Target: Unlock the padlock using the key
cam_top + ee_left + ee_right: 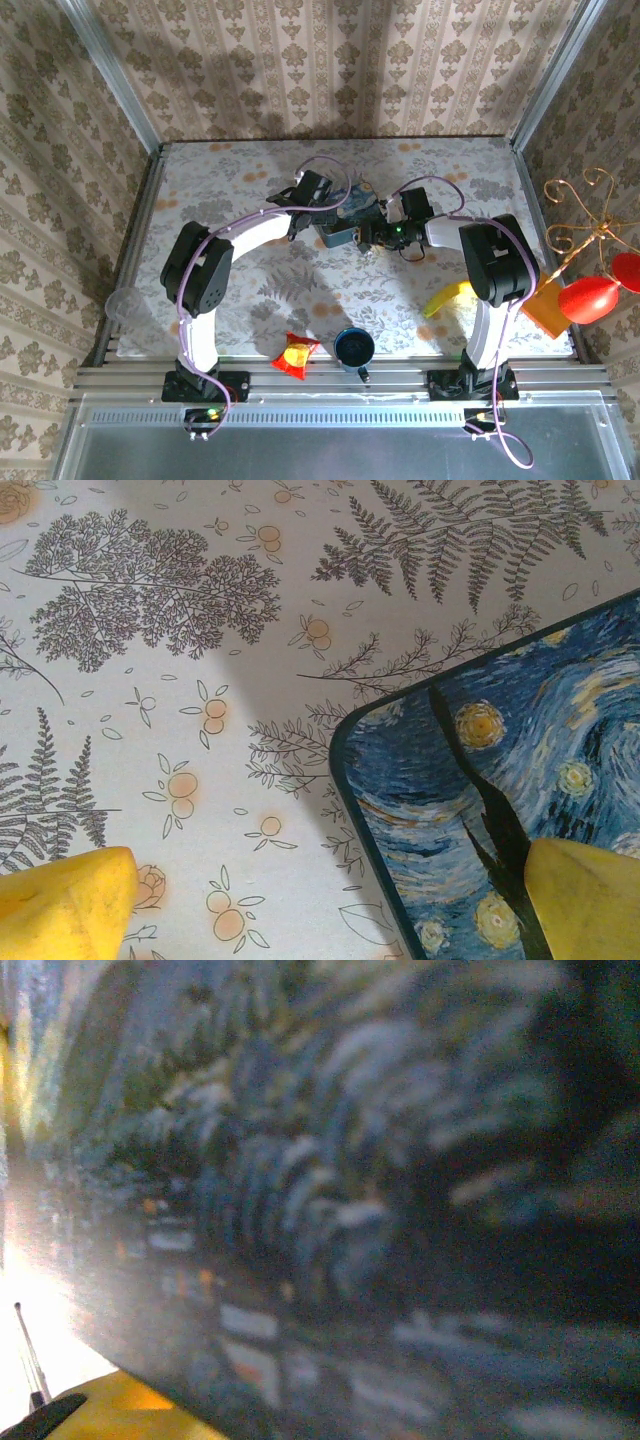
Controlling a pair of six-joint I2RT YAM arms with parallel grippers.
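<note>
One blue tin (345, 222), one blue cup (354, 347), one snack packet (296, 355), one banana (450, 297).

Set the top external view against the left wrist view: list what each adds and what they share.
Top external adds the left arm and right arm, the right gripper beside the blue tin, a blue cup, a red-yellow packet and a banana-like item. Left wrist adds the left gripper, its yellow fingertips wide apart, one over the tin's starry lid, one over the fern-printed tablecloth. Both share the tin and tablecloth.

Top camera high above the table (250, 290), downward; both wrist cameras close on the same blue tin (400, 770).
</note>
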